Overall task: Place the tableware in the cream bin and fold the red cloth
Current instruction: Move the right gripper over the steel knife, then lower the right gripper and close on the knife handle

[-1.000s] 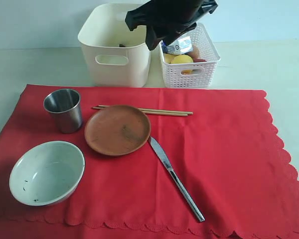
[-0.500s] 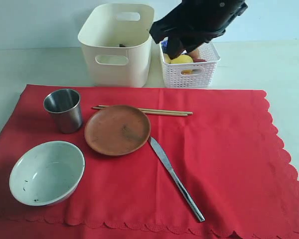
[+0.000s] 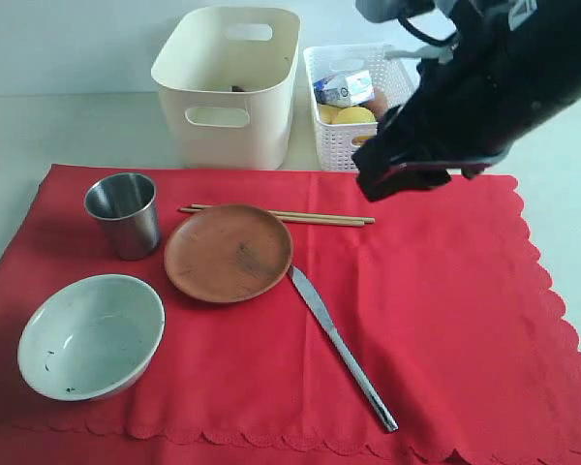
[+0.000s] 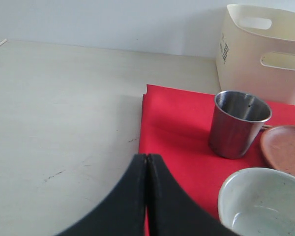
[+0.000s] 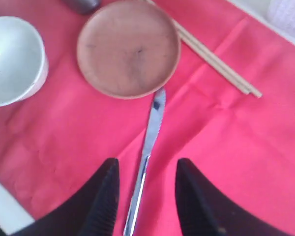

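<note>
Right gripper (image 5: 146,169), nearer arm, hangs over knife (image 5: 153,123). Jaws half-spread, empty. Handle lies between them, blade pointing toward plate (image 5: 129,47).

I can read no word or number anywhere. The cream bin (image 4: 246,64) carries a small block of dark print (image 4: 225,46) on its left side wall, seen from my left wrist. It looks like a few short stacked lines, too small for me to make out a single letter or figure. In the white basket (image 3: 341,147), just right of the bin at the far side of the table, the milk carton (image 3: 344,88) shows blue markings on white. They are blurred, and no brand or word comes clear.
</note>
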Robot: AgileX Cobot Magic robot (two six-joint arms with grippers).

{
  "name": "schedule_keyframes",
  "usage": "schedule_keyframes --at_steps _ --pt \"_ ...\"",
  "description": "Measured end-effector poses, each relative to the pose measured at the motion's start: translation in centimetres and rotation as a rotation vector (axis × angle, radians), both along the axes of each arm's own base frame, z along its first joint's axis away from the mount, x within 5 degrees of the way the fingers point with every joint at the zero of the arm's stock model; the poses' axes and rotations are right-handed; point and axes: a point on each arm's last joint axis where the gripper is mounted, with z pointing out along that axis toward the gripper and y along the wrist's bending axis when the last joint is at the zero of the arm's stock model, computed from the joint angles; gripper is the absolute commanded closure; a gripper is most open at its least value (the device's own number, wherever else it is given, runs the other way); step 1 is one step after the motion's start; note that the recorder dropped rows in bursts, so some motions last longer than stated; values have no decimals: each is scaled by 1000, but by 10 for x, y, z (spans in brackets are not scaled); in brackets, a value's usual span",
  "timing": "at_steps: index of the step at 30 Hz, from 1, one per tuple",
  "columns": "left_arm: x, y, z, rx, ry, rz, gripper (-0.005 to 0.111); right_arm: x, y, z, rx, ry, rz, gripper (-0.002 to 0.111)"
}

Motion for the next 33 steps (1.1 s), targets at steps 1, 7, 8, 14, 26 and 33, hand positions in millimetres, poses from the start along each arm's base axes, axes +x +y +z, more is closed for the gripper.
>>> schedule_keyframes --at_steps 1,7,8,14,26,33 --pt "0 0 0 0 0 0 107 -6 -1 -3 11 16 13 72" --pt "0 0 0 0 0 0 107 -34 -10 -24 6 145 68 72" --pt "0 0 0 0 0 0 107 -38 -11 -29 -4 168 72 72" --pt "0 0 0 0 0 0 107 -55 -18 -58 -11 269 69 72" --pt "0 0 0 0 0 0 107 -44 -8 -81 128 215 -38 72" --pt "0 0 0 0 0 0 107 -23 3 -99 66 262 -15 72"
